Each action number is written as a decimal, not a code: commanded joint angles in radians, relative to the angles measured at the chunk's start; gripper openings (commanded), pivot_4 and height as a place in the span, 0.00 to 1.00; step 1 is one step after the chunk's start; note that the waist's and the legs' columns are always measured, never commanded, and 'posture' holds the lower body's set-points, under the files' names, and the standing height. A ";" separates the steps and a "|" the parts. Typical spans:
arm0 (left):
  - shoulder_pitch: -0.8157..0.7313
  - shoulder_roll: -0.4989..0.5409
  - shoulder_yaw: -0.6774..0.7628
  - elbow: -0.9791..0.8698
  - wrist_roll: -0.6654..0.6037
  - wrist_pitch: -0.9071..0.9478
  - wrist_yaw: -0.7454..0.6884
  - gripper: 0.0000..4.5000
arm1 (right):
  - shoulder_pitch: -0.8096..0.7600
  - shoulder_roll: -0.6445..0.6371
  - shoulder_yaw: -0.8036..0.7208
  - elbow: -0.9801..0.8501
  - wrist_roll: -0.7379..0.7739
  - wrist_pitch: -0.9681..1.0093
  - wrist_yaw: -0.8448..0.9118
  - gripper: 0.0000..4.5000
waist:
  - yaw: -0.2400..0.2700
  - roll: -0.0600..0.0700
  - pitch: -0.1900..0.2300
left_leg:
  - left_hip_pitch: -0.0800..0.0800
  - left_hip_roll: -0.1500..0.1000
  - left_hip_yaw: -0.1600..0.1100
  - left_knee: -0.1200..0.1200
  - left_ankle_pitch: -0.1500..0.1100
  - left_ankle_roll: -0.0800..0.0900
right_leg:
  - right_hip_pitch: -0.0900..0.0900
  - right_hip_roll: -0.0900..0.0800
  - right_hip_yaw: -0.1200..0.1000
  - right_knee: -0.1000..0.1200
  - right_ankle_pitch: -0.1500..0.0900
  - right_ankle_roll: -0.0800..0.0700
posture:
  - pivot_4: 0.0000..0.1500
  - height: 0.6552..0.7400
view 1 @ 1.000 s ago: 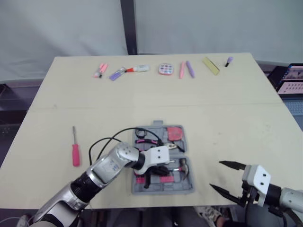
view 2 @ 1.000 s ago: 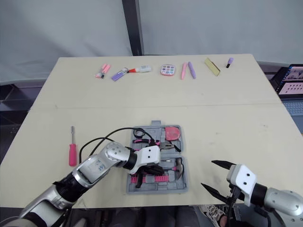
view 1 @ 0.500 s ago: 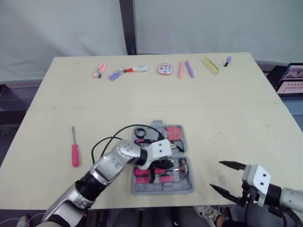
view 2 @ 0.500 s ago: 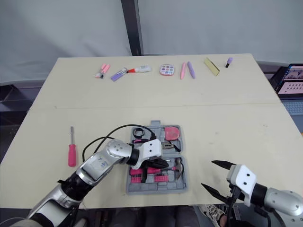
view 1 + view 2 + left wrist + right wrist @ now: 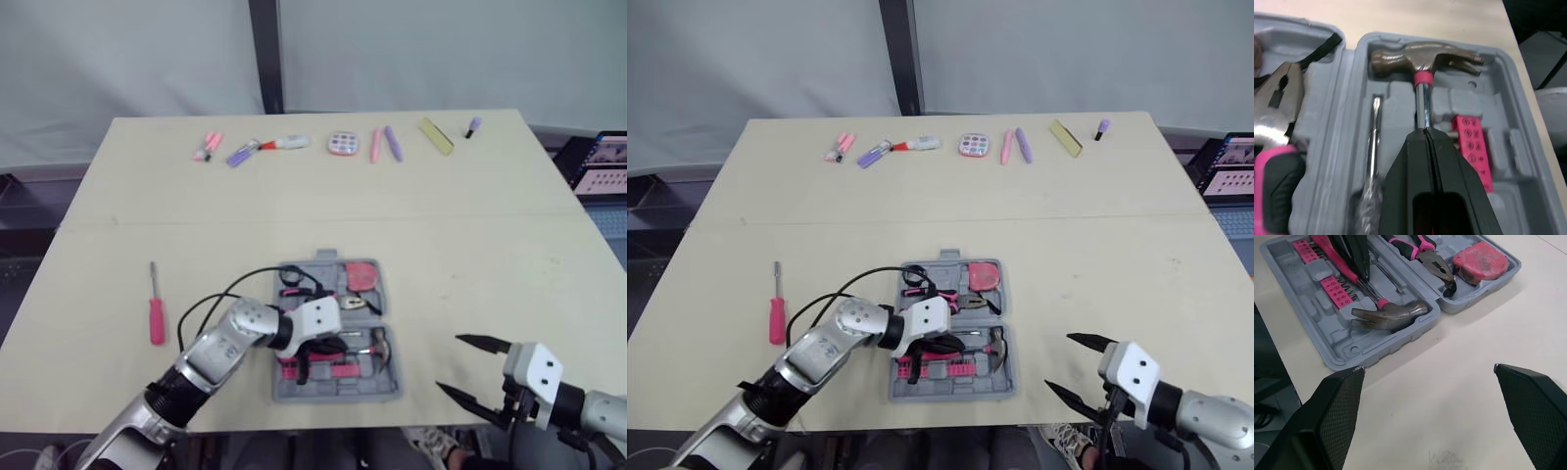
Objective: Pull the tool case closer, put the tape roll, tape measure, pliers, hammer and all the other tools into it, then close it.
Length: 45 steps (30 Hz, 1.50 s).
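while nothing sat closer to the robot than its right gripper (image 5: 449, 363), that gripper did no work: it hung over bare table (image 5: 470, 225) by the near edge, jaws spread wide and empty, at about four o'clock from the tool case (image 5: 1396, 341). the case lay open and flat, close in front of the robot, so the pulling step looked finished.

the left gripper (image 5: 1425, 133) was inside the nearer half of the case. its jaws were pressed together with no gap, over the shaft of the hammer (image 5: 1426, 56). whether they pinched the handle or merely lay above it could not be told. the hammer sat in its moulded bed with a pink bit holder (image 5: 1473, 149) just beside it. in the farther half lay the pliers (image 5: 1425, 254) and, toward one o'clock, the tape measure (image 5: 1480, 262). the tape roll could not be made out with any certainty.

out at nine o'clock from the case, well apart from it, a pink-handled screwdriver (image 5: 157, 318) lay loose on the table, plainly left to collect. far off at twelve o'clock, a row of pens and markers (image 5: 284, 143) ran along the far edge. they looked more like stationery than tools. by this reading most tools were in, with the screwdriver and the closing of the lid yet to come.
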 commanded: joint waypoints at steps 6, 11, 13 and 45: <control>0.038 0.015 0.018 -0.041 -0.001 -0.030 -0.015 0.01 | -0.008 -0.004 -0.029 -0.044 0.059 0.021 0.023 1.00 | -0.001 0.000 0.000 | 0.000 0.000 0.000 0.000 0.000 0.000 | 0.000 0.000 0.000 0.000 0.000 0.000 | 1.00 1.00; 0.049 0.015 0.017 -0.043 0.006 -0.034 -0.010 0.01 | -0.021 -0.007 -0.026 -0.047 0.074 0.033 0.037 1.00 | 0.000 0.000 0.000 | 0.000 0.000 0.000 0.000 0.000 0.000 | 0.000 0.000 0.000 0.000 0.000 0.000 | 1.00 1.00; 0.053 0.017 0.014 -0.042 0.011 -0.036 -0.009 0.01 | -0.026 -0.007 -0.026 -0.046 0.079 0.036 0.042 1.00 | -0.001 0.000 0.000 | 0.000 0.000 0.000 0.000 0.000 0.000 | 0.000 0.000 0.000 0.000 0.000 0.000 | 1.00 1.00; 0.127 0.004 -0.050 0.157 0.109 -0.150 0.022 0.01 | -0.028 -0.014 -0.041 -0.054 0.083 0.048 0.054 1.00 | 0.003 0.005 -0.014 | 0.004 0.000 -0.002 0.000 -0.001 0.001 | 0.006 0.000 -0.001 -0.003 0.000 0.000 | 1.00 1.00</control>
